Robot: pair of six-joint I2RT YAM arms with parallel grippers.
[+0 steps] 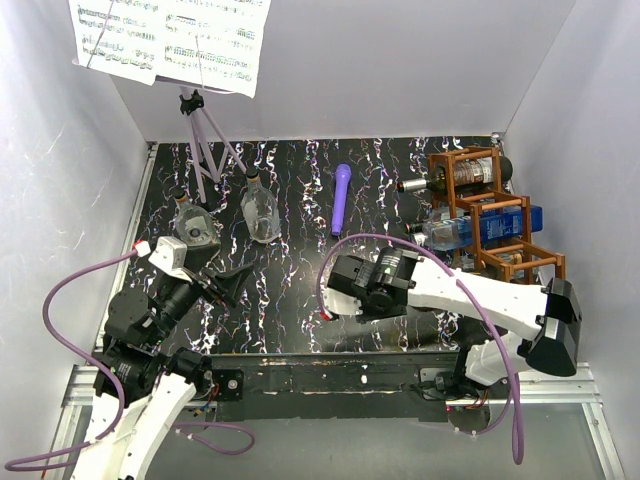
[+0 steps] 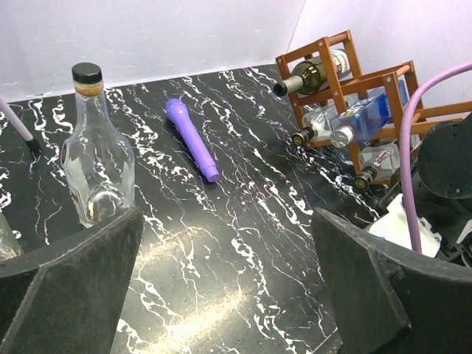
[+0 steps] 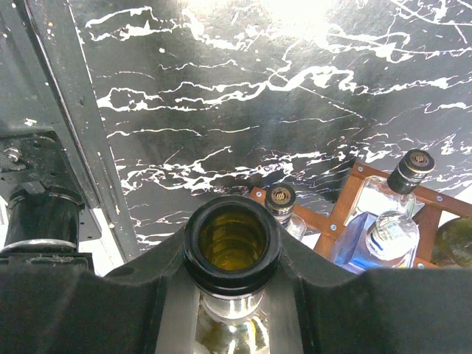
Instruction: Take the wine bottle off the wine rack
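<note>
Right gripper (image 3: 232,287): you're clamped on the bottle (image 3: 232,243) at its neck, mouth facing your wrist camera. That grip suits a lengthwise pull.
Bottle: looks clear of the rack (image 1: 490,215), just left of it.
Rack: far right, holds other bottles.
Left gripper (image 2: 228,295): wide, empty, near left.

We can read no word, brand or number in these views. The sheets (image 1: 170,38) on the music stand (image 1: 203,135) at the far left carry printed staves of notes, but their headings are too small to read. The dark bottle (image 2: 313,74) in the far cell of the wine rack (image 2: 375,74) has a pale label, which is illegible. A black cap (image 3: 280,196) at the rack bears a round gold emblem, and its letters are unclear.
</note>
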